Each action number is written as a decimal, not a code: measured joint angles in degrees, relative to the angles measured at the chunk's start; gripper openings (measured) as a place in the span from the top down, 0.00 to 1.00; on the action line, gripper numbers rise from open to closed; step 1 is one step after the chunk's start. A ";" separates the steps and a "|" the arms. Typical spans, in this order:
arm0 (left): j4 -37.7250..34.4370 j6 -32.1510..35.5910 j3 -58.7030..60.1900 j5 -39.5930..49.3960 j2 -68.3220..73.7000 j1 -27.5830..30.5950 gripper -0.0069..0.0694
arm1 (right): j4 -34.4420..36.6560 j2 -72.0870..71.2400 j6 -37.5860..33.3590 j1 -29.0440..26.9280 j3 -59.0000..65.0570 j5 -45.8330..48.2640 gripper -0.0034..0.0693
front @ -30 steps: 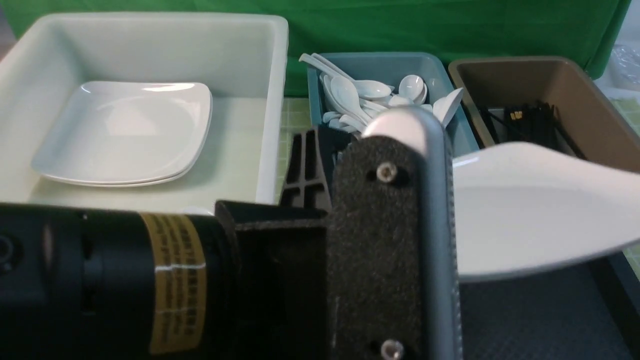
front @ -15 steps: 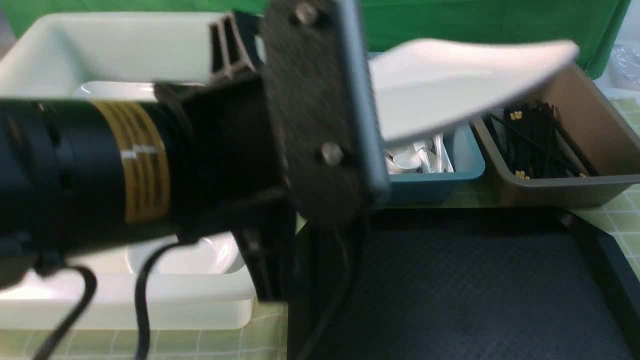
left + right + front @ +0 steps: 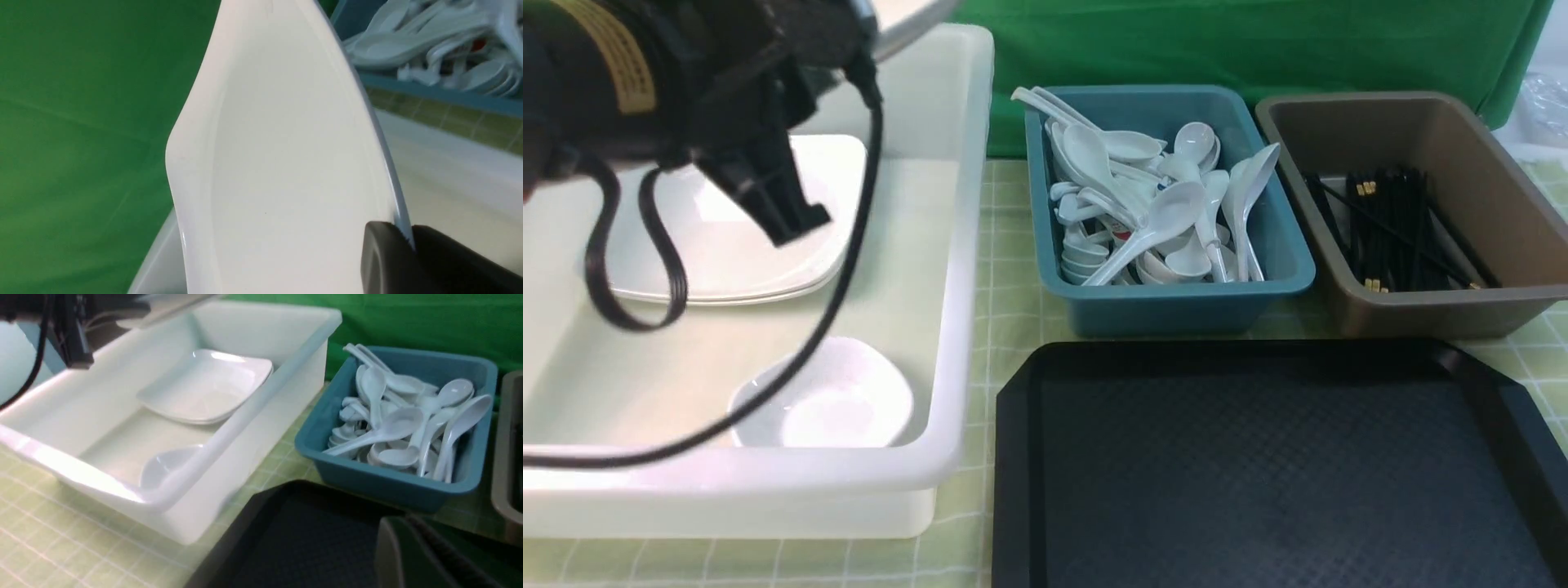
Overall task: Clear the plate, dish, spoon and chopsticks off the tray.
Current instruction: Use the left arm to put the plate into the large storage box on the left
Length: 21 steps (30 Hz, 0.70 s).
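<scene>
I have one plate (image 3: 282,163) clenched by its edge in my left hand (image 3: 408,241), steeply tilted and raised over the white tub (image 3: 964,245). My right hand (image 3: 402,528) is closed, its tips over the tray (image 3: 1258,474); I can't make out anything between them.

I count three tubs on the table (image 3: 1013,261): white, blue (image 3: 1168,314) and brown (image 3: 1445,314). The white one holds a stack (image 3: 204,388) with two plate rims showing, and one dish (image 3: 837,400) near its front wall. The blue one is crowded with spoons (image 3: 1168,216), well over ten, too tangled for me to count exactly. The brown one has a bundle of chopsticks (image 3: 1401,229); they overlap too much for a sure number. I can't tell which spoon or which chopsticks are the ones I'm clearing. There is one tray, in front of the blue and brown tubs.

Compared with a second ago, the plate I hold has moved a long way left: it was hanging in front of the brown tub and over the tray, and now only a strip of it enters my front view at the top. My left arm has swung left and up with it, so the spoons, the dish and much more of the tray are now in sight.
</scene>
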 joint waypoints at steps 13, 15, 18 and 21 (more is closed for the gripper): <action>0.57 0.65 -0.06 -1.93 17.64 14.13 0.86 | 3.08 4.00 -4.35 0.00 0.00 0.05 0.92; 1.26 0.65 -0.12 -2.79 19.51 14.14 0.86 | 3.71 4.00 -4.57 0.00 0.00 0.05 0.92; 1.78 0.53 -0.12 -3.51 21.55 14.14 0.86 | 4.79 4.00 -5.94 0.00 0.00 0.05 0.92; 2.50 -0.83 -0.40 -4.26 24.22 14.14 0.86 | 6.89 4.00 -7.45 0.00 0.00 0.05 0.92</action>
